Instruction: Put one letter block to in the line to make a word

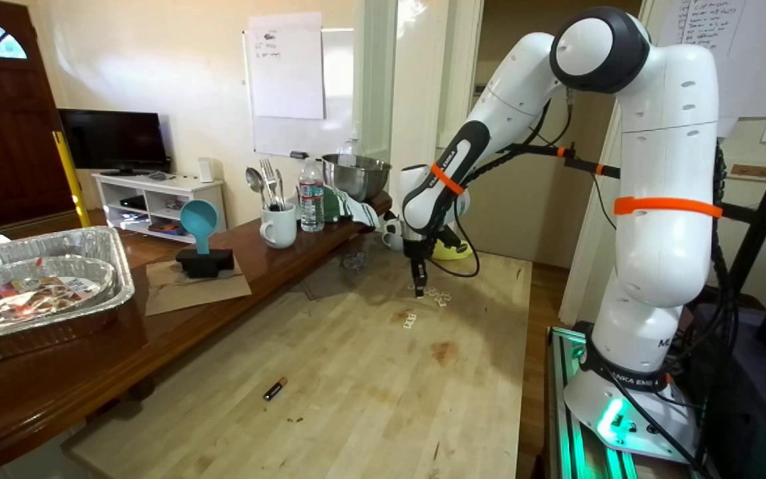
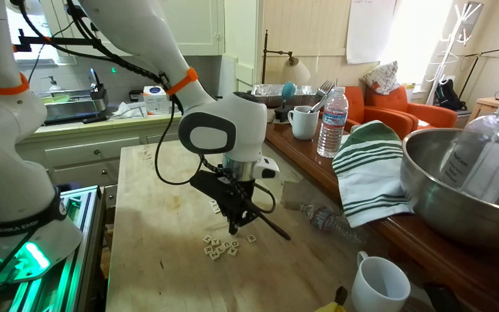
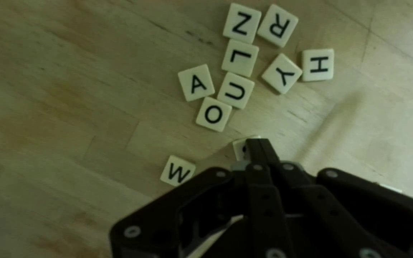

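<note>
In an exterior view, the hand is hanging over the surface. A cluster of letter blocks is lying just on my side of it, the W block is lying just right of it, and a row of blocks is lying on its far side. Well to its right, a bottle, towel and bowl are resting on a ledge.
</note>
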{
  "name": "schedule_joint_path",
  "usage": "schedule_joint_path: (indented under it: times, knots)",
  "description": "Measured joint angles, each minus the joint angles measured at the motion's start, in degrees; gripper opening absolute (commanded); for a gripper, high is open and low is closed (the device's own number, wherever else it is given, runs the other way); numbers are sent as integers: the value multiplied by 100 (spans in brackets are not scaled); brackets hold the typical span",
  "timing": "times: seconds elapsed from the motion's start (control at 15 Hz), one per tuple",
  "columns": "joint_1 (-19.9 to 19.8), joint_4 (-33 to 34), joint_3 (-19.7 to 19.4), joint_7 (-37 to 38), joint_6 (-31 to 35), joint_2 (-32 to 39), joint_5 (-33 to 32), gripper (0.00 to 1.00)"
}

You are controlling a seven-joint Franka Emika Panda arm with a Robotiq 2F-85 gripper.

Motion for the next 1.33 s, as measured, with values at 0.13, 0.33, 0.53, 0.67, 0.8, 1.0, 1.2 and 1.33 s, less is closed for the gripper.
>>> schedule_joint_path:
  times: [0.13,0.33,0.53,0.67,0.8,1.0,1.2,1.33]
  knots:
    - [96,-71,15,-138,0,-46,-232,0]
    - [243,-187,20,-251,0,-122,-572,0]
    - [341,-256,21,-243,-3,-169,-722,0]
    - [398,-284,24,-147,-72,-201,-723,0]
    - [453,-292,38,39,-153,-235,-686,0]
    - [492,-292,57,380,-170,-340,-623,0]
    - [493,-291,70,755,-179,-475,-426,0]
    - [493,-287,68,1151,-217,-522,-269,0]
